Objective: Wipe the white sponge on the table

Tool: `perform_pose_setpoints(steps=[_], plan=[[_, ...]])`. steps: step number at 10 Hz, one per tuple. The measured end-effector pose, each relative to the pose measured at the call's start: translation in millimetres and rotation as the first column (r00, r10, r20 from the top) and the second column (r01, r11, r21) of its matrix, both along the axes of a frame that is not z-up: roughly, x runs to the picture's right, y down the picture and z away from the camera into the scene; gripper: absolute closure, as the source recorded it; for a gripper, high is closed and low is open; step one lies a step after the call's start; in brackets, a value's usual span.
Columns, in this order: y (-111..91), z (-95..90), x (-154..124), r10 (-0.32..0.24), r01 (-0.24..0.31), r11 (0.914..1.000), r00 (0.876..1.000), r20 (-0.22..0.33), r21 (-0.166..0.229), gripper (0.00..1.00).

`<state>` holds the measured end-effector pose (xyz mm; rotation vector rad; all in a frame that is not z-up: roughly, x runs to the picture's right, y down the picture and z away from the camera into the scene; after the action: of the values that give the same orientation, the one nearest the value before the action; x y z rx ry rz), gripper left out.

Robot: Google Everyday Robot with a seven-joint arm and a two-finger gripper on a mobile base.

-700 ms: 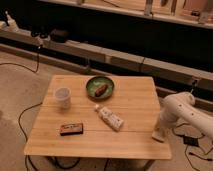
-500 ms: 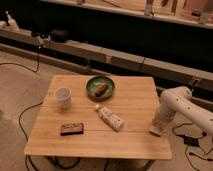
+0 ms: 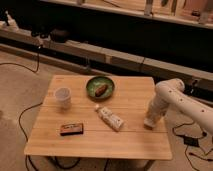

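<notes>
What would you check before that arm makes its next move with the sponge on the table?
1. The gripper is shut on the white sponge, near the right edge of the table: ok.
2. Sponge pressed flat on the wood: no, held just above it: not ok.
3. Wiping path to the left: the white tube lies in the way: not ok.
4. The green bowl, cup and dark flat box stand well apart from the sponge: ok.
5. Sponge wholly over the top, not overhanging: ok.
</notes>
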<state>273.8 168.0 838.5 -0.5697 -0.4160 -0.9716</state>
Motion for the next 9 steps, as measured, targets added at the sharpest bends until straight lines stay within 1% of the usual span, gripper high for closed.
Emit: perform_pose_setpoints(steps=[3, 4, 5, 7, 9], plan=[[-9.0, -5.2, -40.5, -0.051, 0.049, 0.9985, 0.997, 0.062, 0.022, 0.7], [-7.5, -8.7, -55.0, -0.069, 0.067, 0.9974, 0.994, 0.086, 0.024, 0.7], [-4.5, -11.0, -63.9, -0.08, 0.078, 0.9967, 0.992, 0.101, 0.023, 0.7], [12.0, -17.8, -82.1, -0.102, 0.102, 0.9947, 0.985, 0.137, 0.006, 0.7], [33.5, -24.9, -95.7, -0.104, 0.109, 0.9938, 0.98, 0.169, -0.022, 0.7]])
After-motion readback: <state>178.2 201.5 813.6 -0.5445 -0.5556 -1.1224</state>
